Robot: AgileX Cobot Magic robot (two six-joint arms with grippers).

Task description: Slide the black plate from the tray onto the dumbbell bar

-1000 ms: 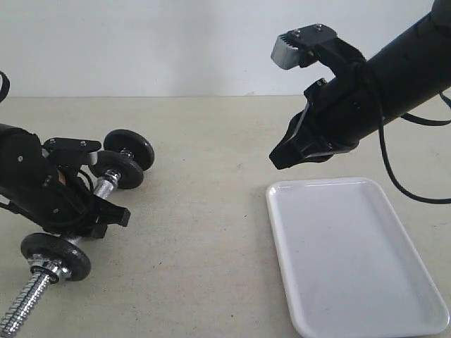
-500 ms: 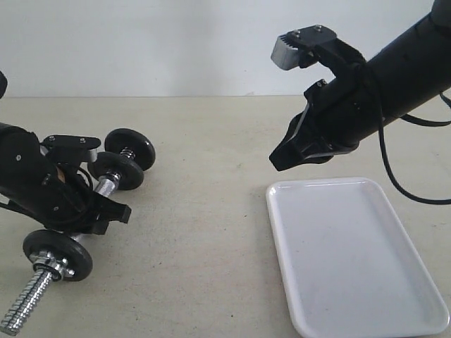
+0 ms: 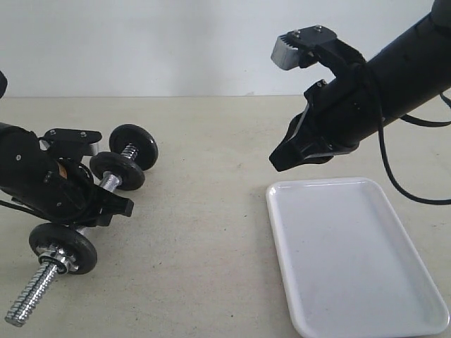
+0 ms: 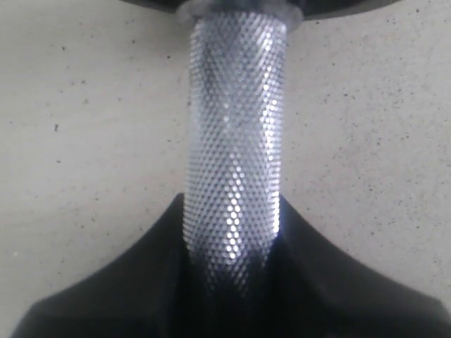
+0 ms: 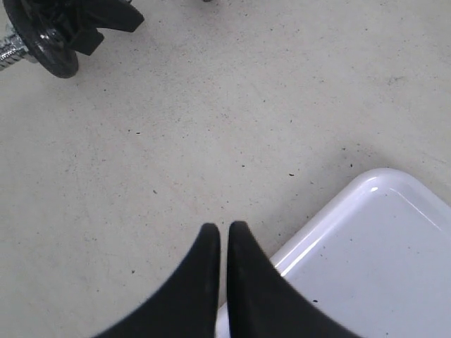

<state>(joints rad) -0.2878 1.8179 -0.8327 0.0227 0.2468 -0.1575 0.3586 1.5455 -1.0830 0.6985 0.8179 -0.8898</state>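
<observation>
— Black plate: where?
— Off the bench and the tray; probably the outermost disc on the dumbbell bar.
— Fingers?
— Left fingers pinch its knurled middle; right fingers hover pressed together. Keep the bar level so that disc stays on.

Beige speckled tabletop spans 3 to 9 o'clock; plain white wall behind, at 12 o'clock.
</observation>
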